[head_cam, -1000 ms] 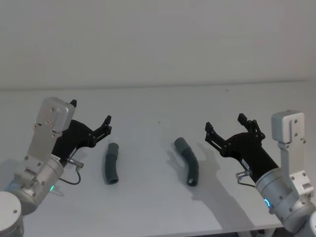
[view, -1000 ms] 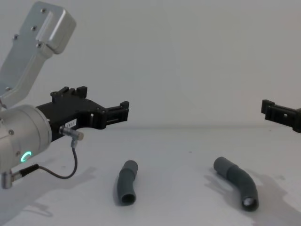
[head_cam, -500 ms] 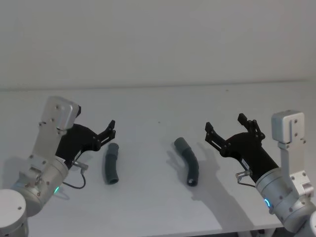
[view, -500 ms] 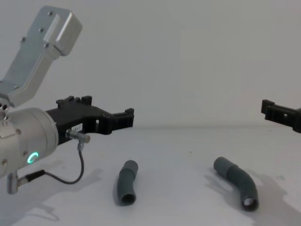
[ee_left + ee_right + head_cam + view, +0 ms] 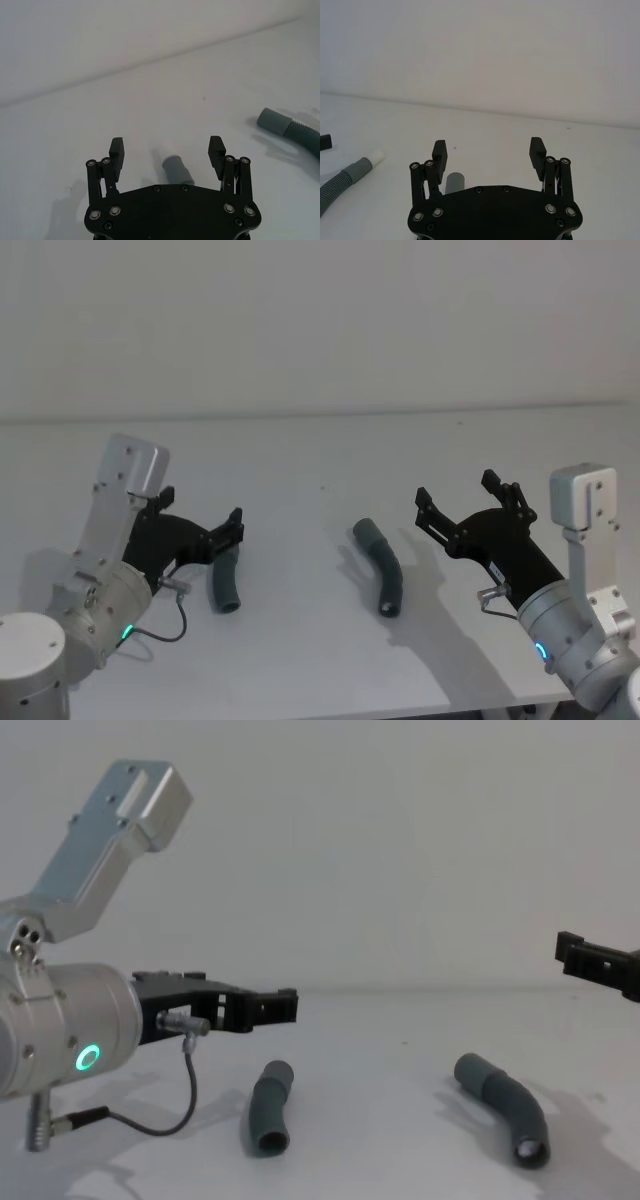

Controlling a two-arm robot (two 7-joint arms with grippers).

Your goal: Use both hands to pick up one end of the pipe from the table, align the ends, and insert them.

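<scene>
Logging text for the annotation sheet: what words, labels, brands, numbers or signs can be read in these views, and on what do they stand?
No text can be read anywhere.
left tool, open over the table: no legible marking.
right tool, open: no legible marking; any label is too small to read.
left pipe piece and right pipe piece: no print.
table: no marks.

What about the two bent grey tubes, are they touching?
Apart. Head view shows bare white table between the left bent grey tube and the right bent grey tube.
</scene>
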